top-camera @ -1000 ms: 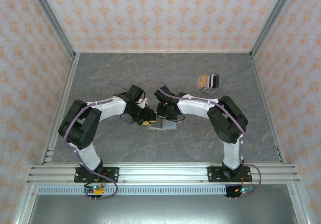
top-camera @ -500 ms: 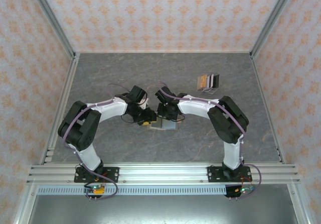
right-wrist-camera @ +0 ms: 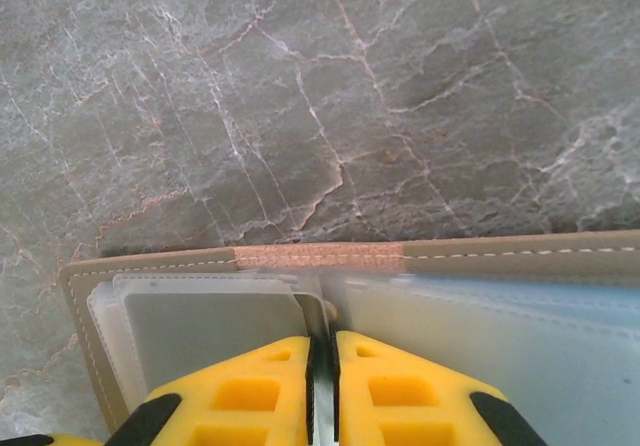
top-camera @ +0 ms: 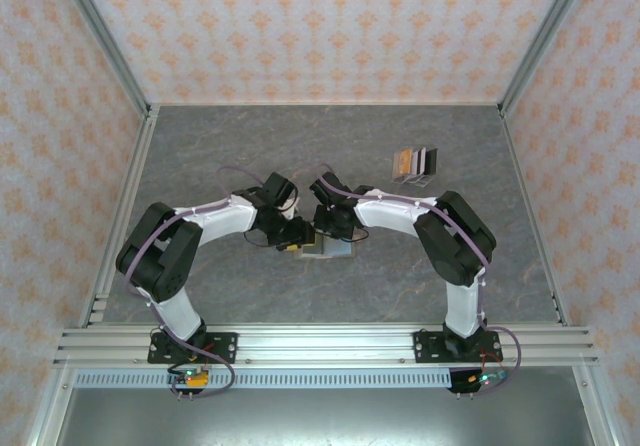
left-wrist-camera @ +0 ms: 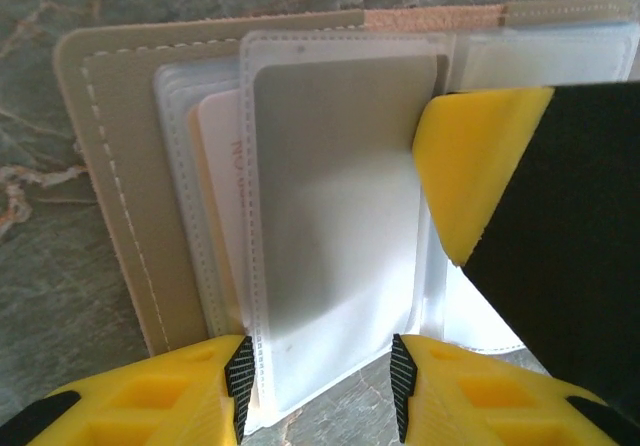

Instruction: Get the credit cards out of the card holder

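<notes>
While right jaws pinch the card holder (left-wrist-camera: 110, 186), left jaws stand spread astride its sleeve (left-wrist-camera: 330, 216)

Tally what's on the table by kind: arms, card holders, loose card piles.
Arms: 2 (left arm, right arm)
Card holder: 1
Card pile: 1
Total: 4
</notes>
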{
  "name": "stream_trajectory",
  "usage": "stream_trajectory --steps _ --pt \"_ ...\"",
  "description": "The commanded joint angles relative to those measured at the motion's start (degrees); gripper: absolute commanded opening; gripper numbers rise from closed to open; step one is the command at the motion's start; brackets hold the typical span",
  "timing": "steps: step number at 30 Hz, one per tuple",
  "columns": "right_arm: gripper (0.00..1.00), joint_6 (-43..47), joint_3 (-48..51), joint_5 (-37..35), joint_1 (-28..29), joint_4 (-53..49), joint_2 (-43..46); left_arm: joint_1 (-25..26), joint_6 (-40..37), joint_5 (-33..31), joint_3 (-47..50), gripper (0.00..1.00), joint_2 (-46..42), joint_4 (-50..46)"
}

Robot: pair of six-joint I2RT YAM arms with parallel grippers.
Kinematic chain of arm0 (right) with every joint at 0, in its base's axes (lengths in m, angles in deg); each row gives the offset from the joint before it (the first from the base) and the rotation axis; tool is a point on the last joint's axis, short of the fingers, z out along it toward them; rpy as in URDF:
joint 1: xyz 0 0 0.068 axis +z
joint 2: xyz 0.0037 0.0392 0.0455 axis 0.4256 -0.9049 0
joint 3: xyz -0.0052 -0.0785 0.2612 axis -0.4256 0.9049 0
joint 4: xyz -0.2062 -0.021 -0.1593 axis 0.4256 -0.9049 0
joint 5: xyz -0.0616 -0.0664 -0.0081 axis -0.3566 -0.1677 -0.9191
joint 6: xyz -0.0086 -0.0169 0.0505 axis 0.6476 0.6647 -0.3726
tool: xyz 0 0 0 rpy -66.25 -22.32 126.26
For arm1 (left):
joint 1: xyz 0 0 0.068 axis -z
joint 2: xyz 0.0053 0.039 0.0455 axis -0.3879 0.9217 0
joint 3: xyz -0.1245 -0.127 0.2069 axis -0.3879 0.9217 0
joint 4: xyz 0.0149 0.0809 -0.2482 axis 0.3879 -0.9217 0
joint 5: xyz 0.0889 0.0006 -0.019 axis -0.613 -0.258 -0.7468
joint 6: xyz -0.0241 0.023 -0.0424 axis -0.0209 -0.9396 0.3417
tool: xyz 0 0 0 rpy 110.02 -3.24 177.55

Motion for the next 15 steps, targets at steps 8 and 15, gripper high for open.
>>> stream_trajectory --steps 8,15 --pt "0.13 -1.81 3.81 -0.33 -0.57 -0.45 -2.78 1.2 2.73 1.15 -0.28 0.38 -0.4 1.04" --pt "0.13 -2.08 4.19 0.68 -0.89 0.54 -1.69 0.93 4.45 -0.8 0.46 0.26 -1.76 1.93"
